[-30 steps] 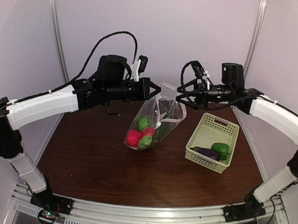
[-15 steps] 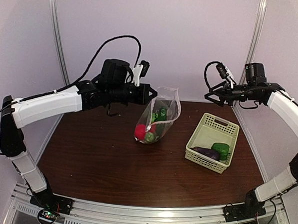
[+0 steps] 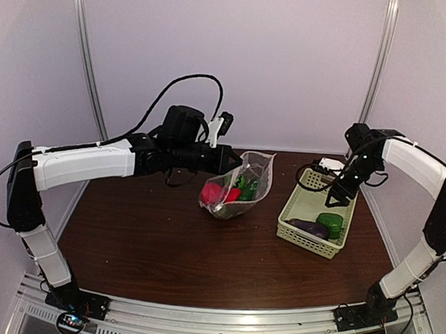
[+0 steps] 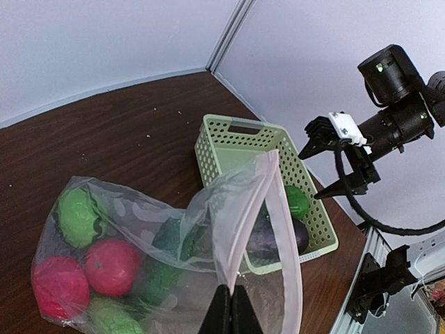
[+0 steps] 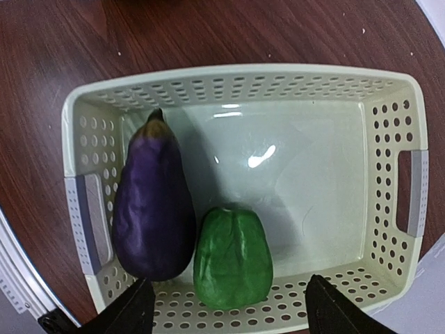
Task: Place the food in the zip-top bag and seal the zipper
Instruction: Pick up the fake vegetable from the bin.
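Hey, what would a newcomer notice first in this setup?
Centrally, a clear crinkly plastic zip-top bag is pinched at its mouth by the left end effector, red round toys and green toy pieces showing inside. At right, the open right end effector hovers over a pale green perforated basket holding a purple toy eggplant and a green toy pepper.

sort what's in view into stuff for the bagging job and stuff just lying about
Part of the job:
- zip-top bag, pinched by the left fingers
- red pieces and green pieces already in it
- purple eggplant and green pepper, not yet bagged

Just there:
- basket holding those two
- table
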Controlling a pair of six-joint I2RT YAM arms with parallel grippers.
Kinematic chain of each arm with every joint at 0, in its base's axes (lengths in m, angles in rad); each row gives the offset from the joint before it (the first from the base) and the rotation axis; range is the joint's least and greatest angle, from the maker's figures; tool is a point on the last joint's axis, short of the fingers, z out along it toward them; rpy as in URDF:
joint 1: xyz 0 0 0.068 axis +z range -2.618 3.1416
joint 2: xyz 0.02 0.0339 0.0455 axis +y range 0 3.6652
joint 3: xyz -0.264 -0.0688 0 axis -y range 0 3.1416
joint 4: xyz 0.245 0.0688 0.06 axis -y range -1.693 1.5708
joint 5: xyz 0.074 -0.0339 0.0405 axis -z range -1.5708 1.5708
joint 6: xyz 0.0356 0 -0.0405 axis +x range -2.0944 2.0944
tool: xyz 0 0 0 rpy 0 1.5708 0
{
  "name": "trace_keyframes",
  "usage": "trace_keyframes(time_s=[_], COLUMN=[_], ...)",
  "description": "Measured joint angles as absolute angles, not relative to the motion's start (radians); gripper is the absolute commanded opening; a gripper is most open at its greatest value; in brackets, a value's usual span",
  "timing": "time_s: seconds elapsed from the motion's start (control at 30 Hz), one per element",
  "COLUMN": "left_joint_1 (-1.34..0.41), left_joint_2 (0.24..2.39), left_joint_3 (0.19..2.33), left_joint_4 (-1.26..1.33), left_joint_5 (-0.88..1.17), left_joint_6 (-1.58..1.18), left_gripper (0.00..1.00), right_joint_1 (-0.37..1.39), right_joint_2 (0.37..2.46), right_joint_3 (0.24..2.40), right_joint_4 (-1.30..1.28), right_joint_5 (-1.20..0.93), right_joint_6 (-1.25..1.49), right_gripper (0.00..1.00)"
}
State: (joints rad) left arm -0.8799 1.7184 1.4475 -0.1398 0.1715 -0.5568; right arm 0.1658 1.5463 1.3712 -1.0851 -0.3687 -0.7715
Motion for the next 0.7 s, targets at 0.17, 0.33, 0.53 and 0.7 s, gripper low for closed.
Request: trace_keyframes(time_s=[0.17,0.33,0.53,0.7], left_joint_1=[-0.88,-0.88,-0.88,-0.88], left_joint_2=[1.718,1.716,1.714,1.713], left_joint_3=[1.444,1.443,1.434,1.431], left_joint_4=[-0.133,-0.131,-0.129,-0.128], left_joint_5=[0.175,0.177,0.181,0.182], left_joint_6=[-0.559,-0.559,-0.56,-0.561], left_gripper=[0.0,0.0,0.0,0.0], right_joint_1=[0.166,0.166,0.166,0.166], right_joint_2=[1.625,1.708,1.753,1.79], right_joint_3=[1.384,1.394,1.398,1.398], right_joint_4=[-1.166,-1.225,-1.253,-1.247], right_joint_5=[-0.247,-0.193,-0.157,-0.147], right_joint_6=[-0.826,-0.853,-0.864,-0.857], right_gripper=[0.79,0.83,0.84,0.83])
